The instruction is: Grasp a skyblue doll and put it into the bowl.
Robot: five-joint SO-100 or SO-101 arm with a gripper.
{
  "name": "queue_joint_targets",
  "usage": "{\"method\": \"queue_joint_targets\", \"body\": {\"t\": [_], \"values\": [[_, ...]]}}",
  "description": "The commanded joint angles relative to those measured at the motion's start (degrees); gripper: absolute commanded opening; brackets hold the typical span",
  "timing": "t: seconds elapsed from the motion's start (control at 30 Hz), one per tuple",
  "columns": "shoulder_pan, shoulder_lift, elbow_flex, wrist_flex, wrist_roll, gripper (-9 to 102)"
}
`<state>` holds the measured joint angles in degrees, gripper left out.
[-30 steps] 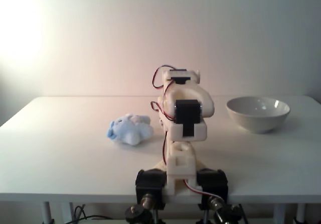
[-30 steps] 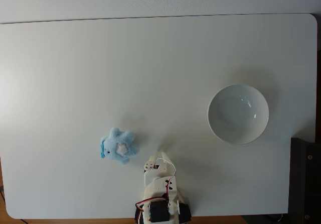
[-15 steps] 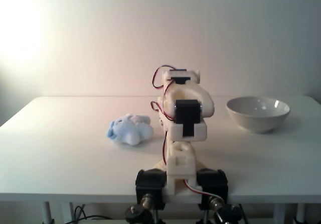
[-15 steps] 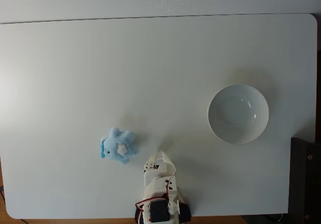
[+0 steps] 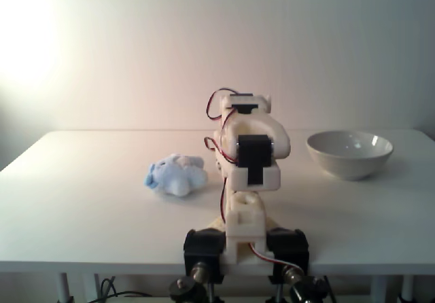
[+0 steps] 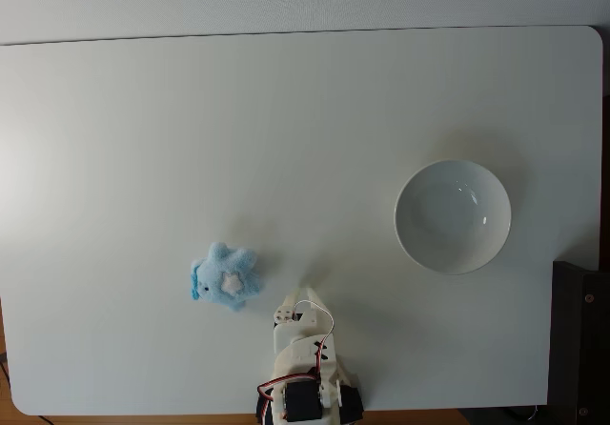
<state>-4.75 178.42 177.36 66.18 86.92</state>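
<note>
The skyblue doll (image 5: pixel 175 174) lies on the white table, left of the arm in the front fixed view. From above, the skyblue doll (image 6: pixel 225 277) sits left of and slightly beyond the folded arm. The off-white bowl (image 5: pixel 349 155) stands empty to the right; from above, the bowl (image 6: pixel 453 217) is well right of the arm. My gripper (image 6: pixel 307 297) is tucked low over the table near the arm's base. It looks shut, holds nothing, and is about a doll's width from the doll. In the front view the folded arm (image 5: pixel 249 155) hides it.
The white table (image 6: pixel 286 111) is bare beyond the doll and bowl. Its near edge carries the arm's base and clamps (image 5: pixel 245 248). A dark object (image 6: pixel 579 344) stands off the table's right edge.
</note>
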Motion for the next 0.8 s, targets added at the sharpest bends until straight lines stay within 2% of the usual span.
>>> {"method": "queue_joint_targets", "body": {"t": [0.0, 0.23, 0.33, 0.5, 0.77], "values": [[-0.18, 16.70, -0.18, -0.70, 0.35, 4], [-0.26, 17.05, -0.26, -1.23, 0.53, 4], [0.18, 17.05, -0.26, -5.10, 0.53, 4], [0.26, 17.05, -0.26, -17.05, 0.53, 4], [0.26, 17.05, -0.26, -41.31, 0.53, 4]]}}
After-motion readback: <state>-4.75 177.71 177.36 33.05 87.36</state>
